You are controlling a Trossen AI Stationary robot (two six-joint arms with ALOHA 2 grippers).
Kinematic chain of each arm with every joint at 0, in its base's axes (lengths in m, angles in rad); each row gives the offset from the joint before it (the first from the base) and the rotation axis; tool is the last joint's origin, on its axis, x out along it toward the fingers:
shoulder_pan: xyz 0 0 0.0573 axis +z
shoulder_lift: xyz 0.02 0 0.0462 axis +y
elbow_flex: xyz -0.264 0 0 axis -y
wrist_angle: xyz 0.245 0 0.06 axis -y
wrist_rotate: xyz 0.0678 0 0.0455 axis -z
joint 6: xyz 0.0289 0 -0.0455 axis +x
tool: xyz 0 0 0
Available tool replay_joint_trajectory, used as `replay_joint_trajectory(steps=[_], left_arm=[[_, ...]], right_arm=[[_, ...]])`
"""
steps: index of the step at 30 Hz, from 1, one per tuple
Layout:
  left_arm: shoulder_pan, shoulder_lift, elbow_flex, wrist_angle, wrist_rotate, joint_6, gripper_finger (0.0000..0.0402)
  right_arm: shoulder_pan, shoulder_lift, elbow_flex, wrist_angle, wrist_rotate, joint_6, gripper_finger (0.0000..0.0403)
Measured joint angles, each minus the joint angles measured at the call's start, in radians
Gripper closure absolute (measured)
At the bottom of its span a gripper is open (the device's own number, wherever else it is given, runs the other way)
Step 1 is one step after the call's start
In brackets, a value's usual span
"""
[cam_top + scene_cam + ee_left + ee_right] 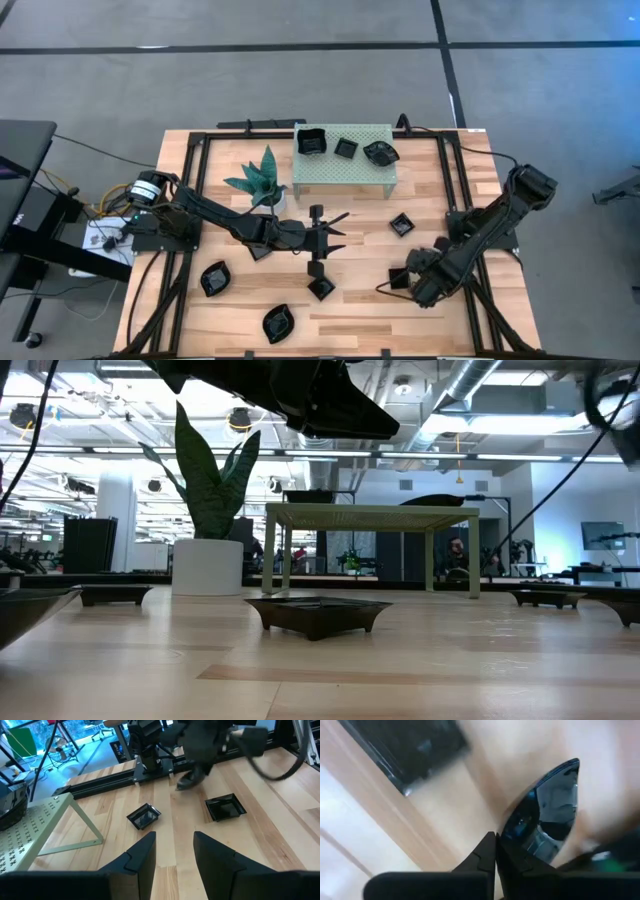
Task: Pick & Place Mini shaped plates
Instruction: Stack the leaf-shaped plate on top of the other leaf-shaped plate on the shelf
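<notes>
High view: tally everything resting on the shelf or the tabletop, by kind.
Glossy black mini plates on the green perforated metal shelf: 3
Glossy black mini plates on the wooden tabletop: 6
Shelf itself: 1
Green-leaved plant in white pot: 1
Total: 11
Right gripper grips another, uncounted.

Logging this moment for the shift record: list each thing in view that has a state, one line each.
Left gripper: open, empty, above mid-table.
Right gripper: shut on a glossy black plate, lifted and tilted.
Green shelf: upright, three plates on top.
Square plate: flat on the table, right of the shelf.
Leaf-shaped plate: flat on the table, near edge.
Plant: upright in its pot.
</notes>
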Motion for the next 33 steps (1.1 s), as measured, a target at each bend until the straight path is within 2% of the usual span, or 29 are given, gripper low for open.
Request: replay_joint_trajectory(steps=[2,6,11,13,19,23,26,30,33], left_arm=[[0.0,0.0,0.0,0.0,0.0,0.0,0.0268],[0.0,0.0,0.0,0.0,0.0,0.001,0.0268],[0.0,0.0,0.0,0.007,0.0,0.003,0.0268],[0.0,0.0,0.0,0.007,0.0,0.003,0.0268],[0.0,0.0,0.0,0.009,0.0,0.003,0.0268],[0.0,0.0,0.0,0.011,0.0,0.003,0.0268],[0.0,0.0,0.0,0.011,0.001,0.003,0.0268],[0.0,0.0,0.0,0.011,0.001,0.002,0.0268],[-0.002,0.0,0.0,0.011,0.0,0.001,0.0268]], right_arm=[[-0.011,-0.006,0.073,-0.095,0.076,-0.052,0.0398],[-0.043,-0.009,0.216,-0.299,0.297,-0.212,0.04],[-0.157,-0.01,0.32,-0.42,0.6,-0.475,0.0399],[-0.236,-0.01,0.346,-0.437,0.664,-0.596,0.0401],[-0.502,-0.01,0.424,-0.419,0.757,-1.024,0.0401],[-0.652,-0.01,0.477,-0.395,0.765,-1.294,0.0401],[-0.744,-0.025,0.49,-0.3,0.75,-1.502,0.0402],[-0.864,-0.045,0.49,-0.159,0.572,-1.75,0.0401],[-0.943,-0.06,0.49,-0.123,0.478,-1.868,0.0399]])
